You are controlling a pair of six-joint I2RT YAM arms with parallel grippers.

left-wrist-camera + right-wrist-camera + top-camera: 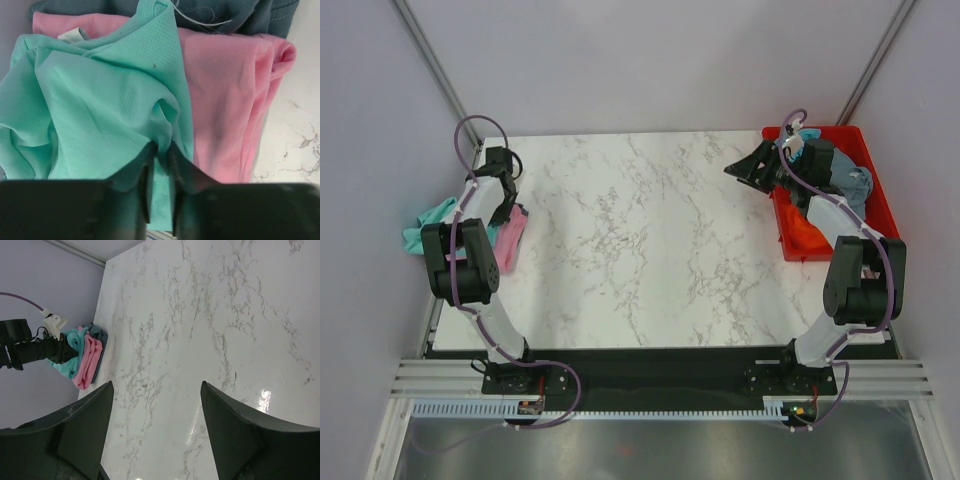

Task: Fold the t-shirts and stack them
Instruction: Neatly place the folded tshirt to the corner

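Over at the left edge of the table (640,250), the left jaws are pinched tight on a fold of the crumpled teal-green t-shirt (100,110). It lies on the folded pink t-shirt (225,100), with a darker garment (225,15) beneath. The right jaws gape wide, holding nothing, above the table beside the red tray (884,208), which holds an orange t-shirt (807,235) and a grey-blue t-shirt (858,182).
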